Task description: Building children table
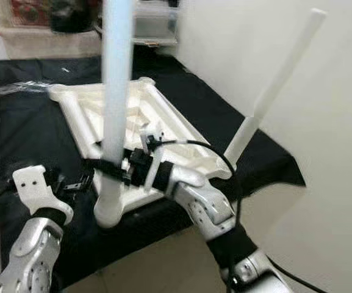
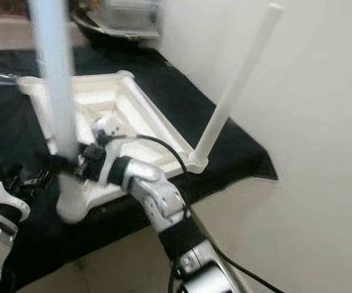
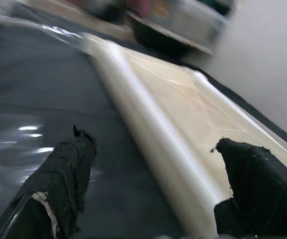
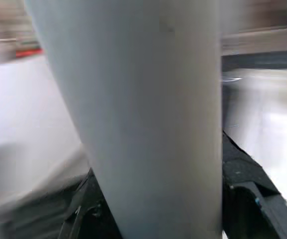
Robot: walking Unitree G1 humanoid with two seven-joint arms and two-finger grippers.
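Black cloth (image 1: 35,134), white tabletop (image 1: 133,116), right gripper (image 1: 111,171) clamping leg (image 1: 116,91), left gripper (image 3: 158,189) spread beside rim.

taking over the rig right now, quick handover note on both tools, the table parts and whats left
Right tool: shut on the white table leg, held upright at the near corner socket of the upturned white tabletop.
Left tool: open, low beside the tabletop's near edge, holding nothing.
Done: one fitted leg stands in the right corner.
Left: seat the held leg; the far corners carry no legs.
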